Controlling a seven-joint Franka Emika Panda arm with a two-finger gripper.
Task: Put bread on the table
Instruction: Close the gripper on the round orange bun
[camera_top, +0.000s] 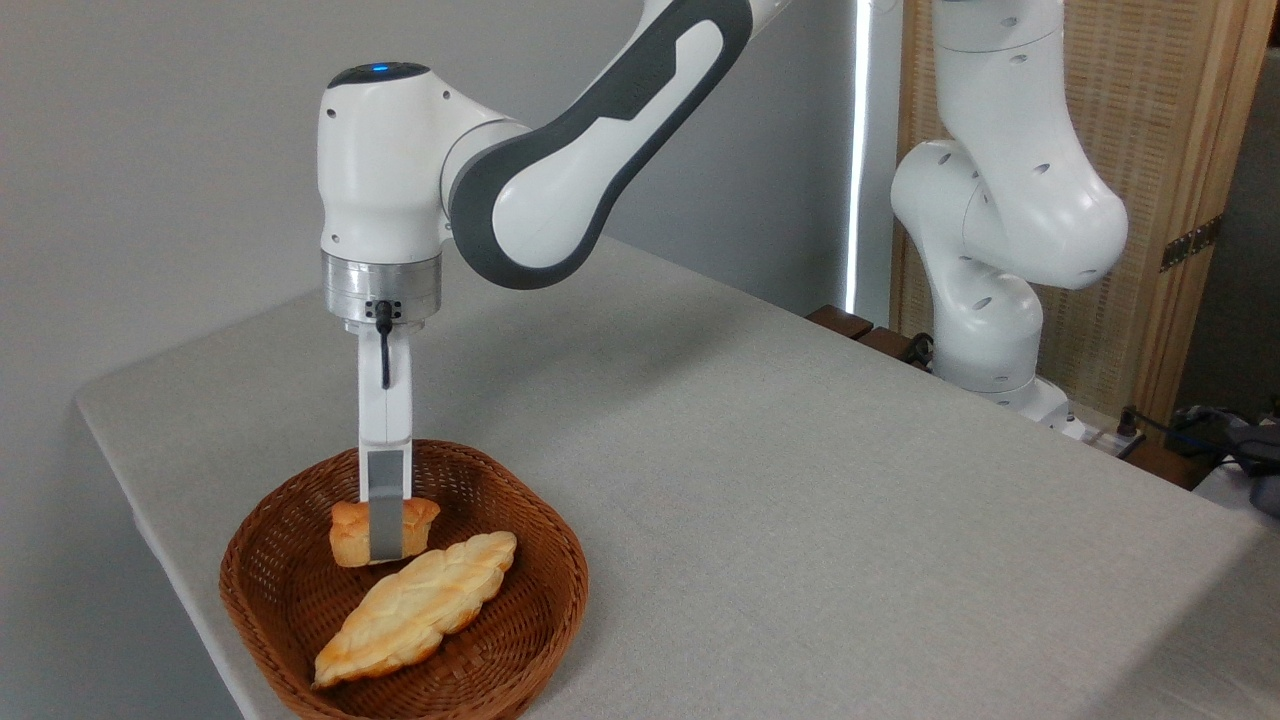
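The bread (352, 532), a small golden bun, is sitting inside the wicker basket (300, 600), toward its far side, with its near edge just beside or touching the braided loaf (420, 598). I am reaching straight down with my pincer (385, 545), and the 1 finger (385, 505) visible from this side is lying across the front of the bun; the other finger is hidden behind it. I cannot tell whether the pincer is clenched on the bun or only straddling it, nor whether the bun is resting on the basket floor.

Hazards, as I am judging them:

1. The finger is crossing the bun near its middle; even so, on lifting, the bun may be pivoting or slipping out.
2. The loaf is lying so close that a lift may be dragging or tipping it, and a shifting loaf may be nudging the bun loose.
3. The basket wall is rising around the bun; a sideways move begun too low may be catching the rim and pulling the light basket along, and it is already sitting near the left edge of the table (800, 480).
4. The bun is looking soft, so squeezing hard may be crushing it.
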